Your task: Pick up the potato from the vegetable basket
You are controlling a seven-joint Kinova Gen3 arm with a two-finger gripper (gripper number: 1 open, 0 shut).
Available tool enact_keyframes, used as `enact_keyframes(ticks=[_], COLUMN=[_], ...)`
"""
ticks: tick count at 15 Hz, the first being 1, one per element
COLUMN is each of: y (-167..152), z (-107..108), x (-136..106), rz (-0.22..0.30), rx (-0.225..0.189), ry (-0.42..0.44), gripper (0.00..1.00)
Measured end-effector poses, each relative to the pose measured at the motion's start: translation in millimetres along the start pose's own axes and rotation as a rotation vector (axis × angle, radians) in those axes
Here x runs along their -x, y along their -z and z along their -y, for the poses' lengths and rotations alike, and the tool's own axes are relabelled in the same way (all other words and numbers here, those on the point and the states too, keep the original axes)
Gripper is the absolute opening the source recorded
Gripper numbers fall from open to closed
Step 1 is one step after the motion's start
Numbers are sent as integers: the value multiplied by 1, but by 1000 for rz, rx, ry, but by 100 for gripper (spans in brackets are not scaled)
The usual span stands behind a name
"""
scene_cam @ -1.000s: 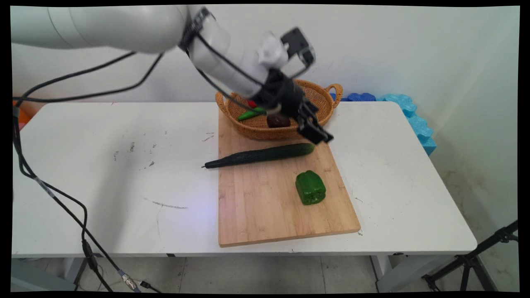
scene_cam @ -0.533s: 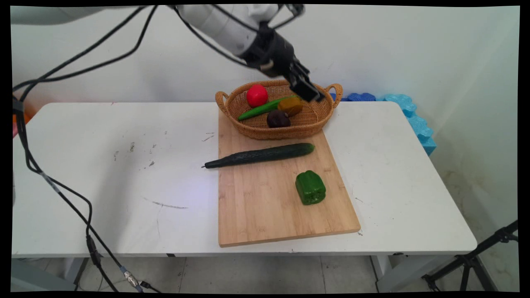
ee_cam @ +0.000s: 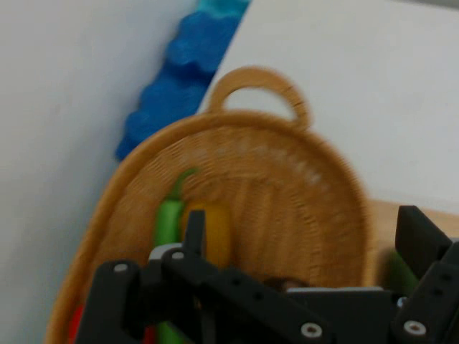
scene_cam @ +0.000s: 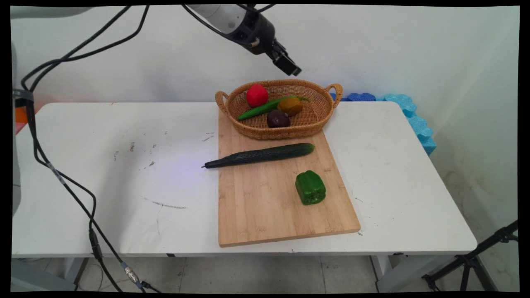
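My gripper hangs high in front of the wall, above the back rim of a wicker basket, open and holding nothing. The hand view looks down past the gripper into the basket, with its fingers wide apart. In the basket lie a red tomato, a long green pepper, an orange-brown vegetable and a dark purple one. In front of the basket, a dark cucumber lies across the wooden cutting board.
A green bell pepper stands on the board's right half. Blue foam pieces lean on the wall behind the table's far right corner. Black cables hang down the left side. A tripod leg stands at the lower right.
The gripper has risen from just above the cucumber's right end to high over the basket's back rim, uncovering the basket's contents. Cucumber and bell pepper lie where they were.
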Motion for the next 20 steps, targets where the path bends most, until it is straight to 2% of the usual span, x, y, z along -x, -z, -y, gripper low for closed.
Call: enact_keyframes(ticks=[5,7,12,20], y=[-30,-45,-103,-187], z=[46,55,58,56], x=[24,33,48,54], rz=[86,110,157,184], rx=[-106,-120,-94,-49], ry=[59,80,140,192], gripper=[100,100,100,100])
